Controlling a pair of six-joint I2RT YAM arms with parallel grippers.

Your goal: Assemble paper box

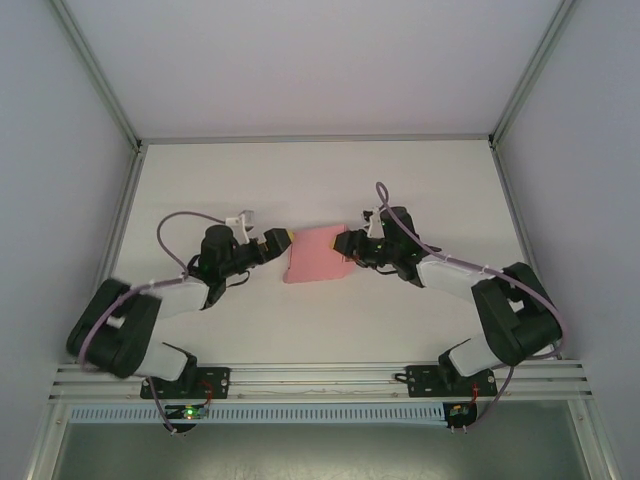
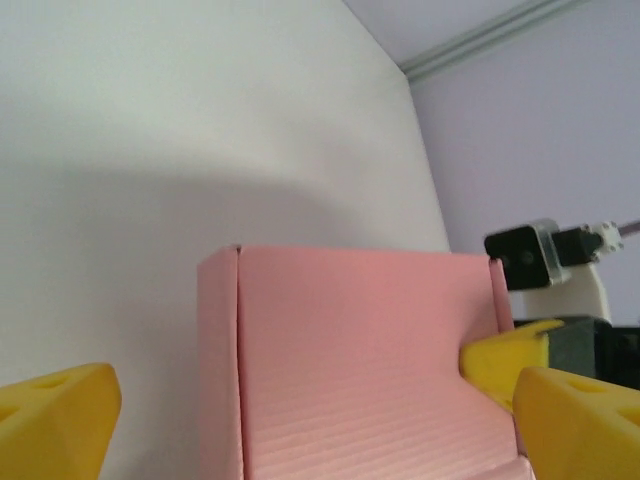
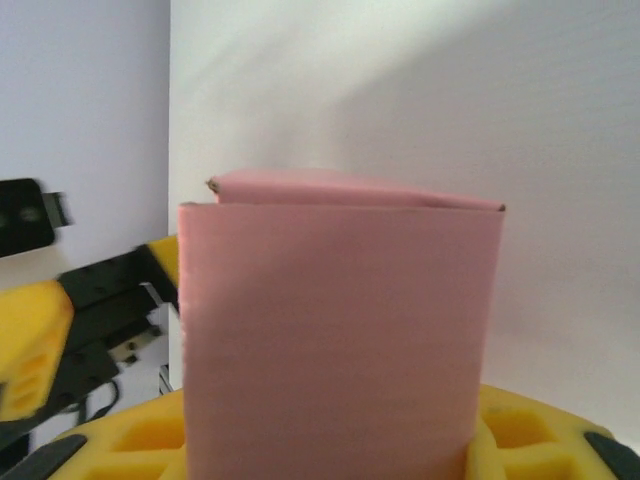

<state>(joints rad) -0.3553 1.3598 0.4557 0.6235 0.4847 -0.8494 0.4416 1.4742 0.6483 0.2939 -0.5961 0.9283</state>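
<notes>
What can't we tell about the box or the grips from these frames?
- Top external: folds and tabs of the paper box are too small to read.
- Left wrist: the bottom edge of the picture cuts off the box's base and most of the left gripper.
- Right wrist: the box's near face hides its inside and the place where the right gripper meets the card.

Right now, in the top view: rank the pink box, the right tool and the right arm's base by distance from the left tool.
1. pink paper box: in the middle, just off the tips of the left tool.
2. right tool: at the box's right end.
3. right arm's base: bottom right, well back.
</notes>
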